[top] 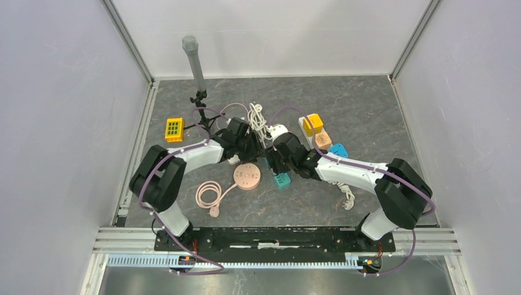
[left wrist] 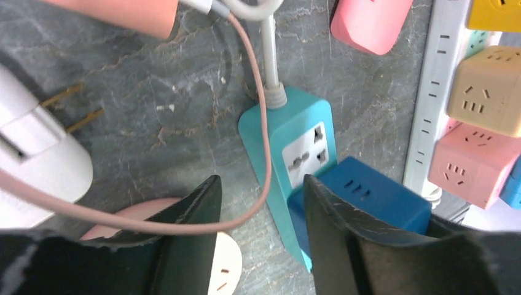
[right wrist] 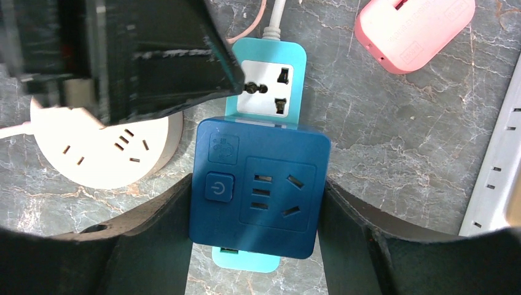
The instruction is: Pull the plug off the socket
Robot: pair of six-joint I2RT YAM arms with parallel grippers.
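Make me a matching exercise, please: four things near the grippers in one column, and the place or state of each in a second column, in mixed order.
Column one
1. blue cube adapter
2. teal power strip
3. round cream socket
4. white plug

Column two
A. lies loose, brass prongs bare
B. bears the adapter; one outlet free
C. between the fingers of the right gripper
D. flat on the table, beside the teal strip

Pairs: 1-C, 2-B, 3-D, 4-A
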